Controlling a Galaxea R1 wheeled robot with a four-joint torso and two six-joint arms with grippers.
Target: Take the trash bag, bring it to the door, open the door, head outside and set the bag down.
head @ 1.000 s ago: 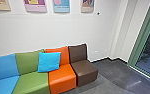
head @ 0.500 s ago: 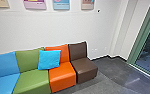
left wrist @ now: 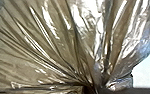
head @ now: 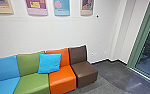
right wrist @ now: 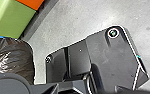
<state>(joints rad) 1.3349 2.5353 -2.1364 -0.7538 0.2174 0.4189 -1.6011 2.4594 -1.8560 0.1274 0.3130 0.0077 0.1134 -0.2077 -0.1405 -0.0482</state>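
Glinting in wrist views: trash bag (left wrist: 53, 50)

Coloured seats line up below posters (head: 62, 7) on a white wall (head: 58, 32).
A bright blue cushion (head: 49, 63) leans where the green seat (head: 32, 83) meets the orange seat (head: 62, 78), between the blue seat (head: 3, 71) and the brown seat (head: 84, 72).

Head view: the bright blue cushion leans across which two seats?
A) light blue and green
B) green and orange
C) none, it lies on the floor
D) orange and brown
B: the cushion leans where the green seat and the orange seat meet, overlapping both backrests.
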